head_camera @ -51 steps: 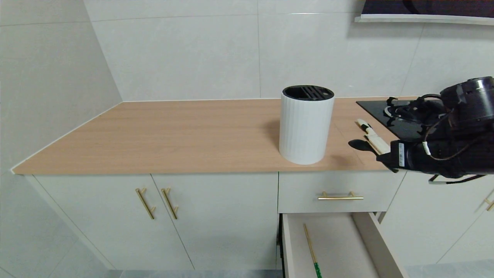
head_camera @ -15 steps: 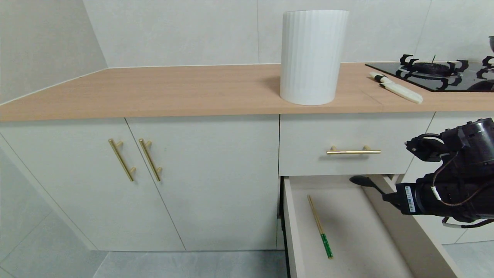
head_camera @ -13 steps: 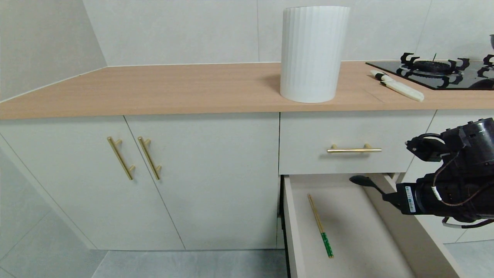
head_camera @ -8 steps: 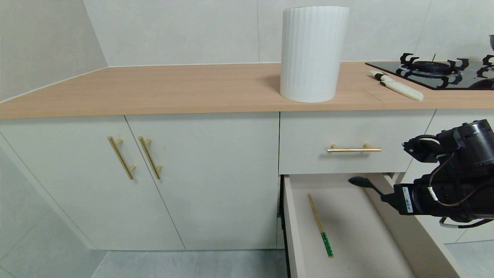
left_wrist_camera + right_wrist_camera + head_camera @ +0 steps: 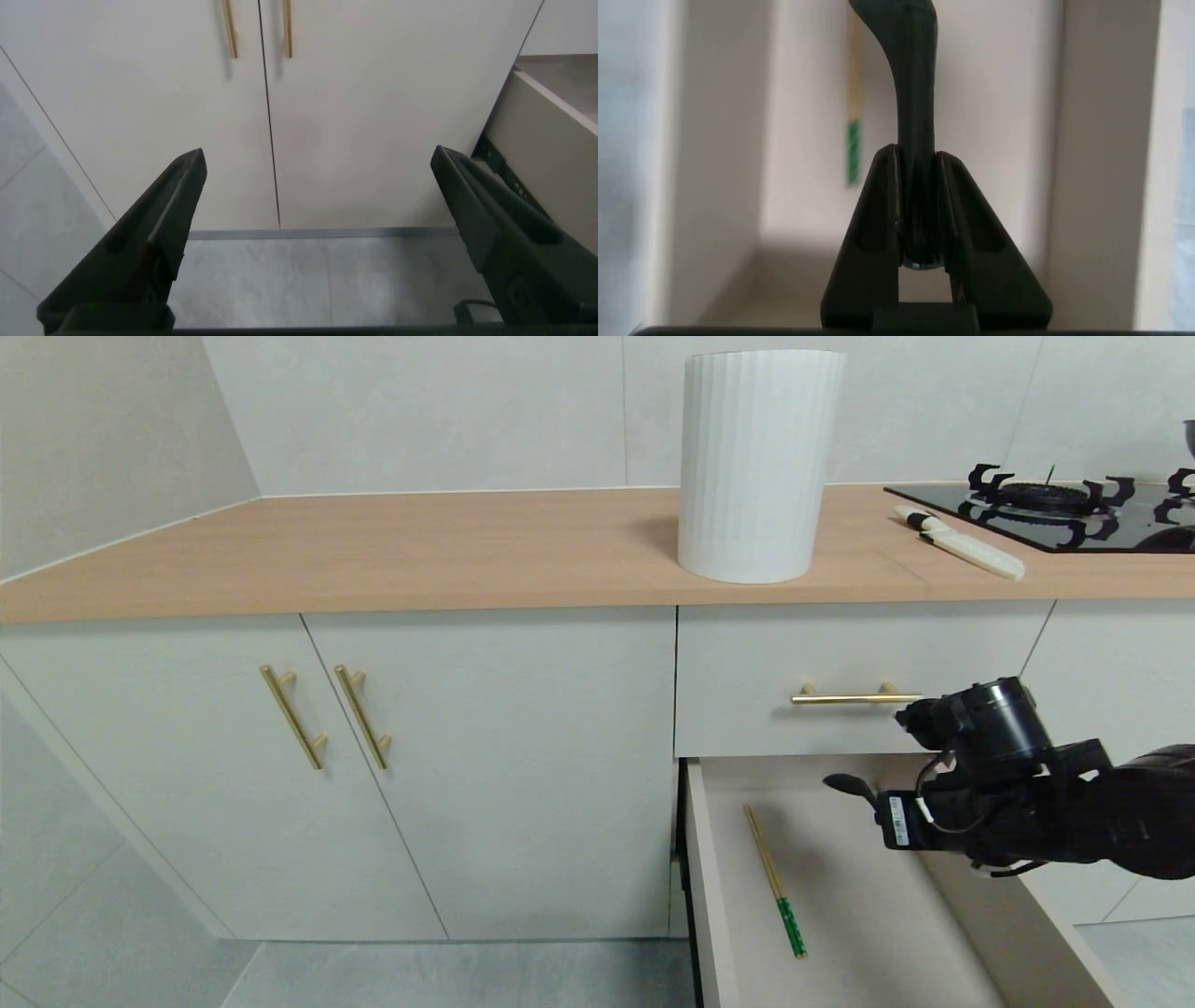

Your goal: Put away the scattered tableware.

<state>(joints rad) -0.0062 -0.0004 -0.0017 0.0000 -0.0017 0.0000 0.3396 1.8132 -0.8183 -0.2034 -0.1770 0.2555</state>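
Observation:
My right gripper (image 5: 892,814) is shut on the handle of a black spoon (image 5: 848,786) and holds it level over the open lower drawer (image 5: 707,896), near its back right part. The right wrist view has the spoon (image 5: 910,112) clamped between the fingers of that gripper (image 5: 920,224), with the drawer floor below. A pair of wooden chopsticks with green ends (image 5: 773,882) lies on the drawer floor, left of the spoon. A cream-handled knife (image 5: 962,544) lies on the counter by the stove. My left gripper (image 5: 318,163) is open, low in front of the cabinet doors.
A tall white ribbed utensil holder (image 5: 754,467) stands on the wooden counter (image 5: 420,551). The black gas stove (image 5: 1055,509) is at the counter's right end. The shut upper drawer with a gold handle (image 5: 854,698) sits just above the spoon. Cabinet doors (image 5: 327,728) are to the left.
The head view dropped from the counter top to the cabinet front. In the last half second my right arm moved left and a little down, carrying the spoon further over the open drawer.

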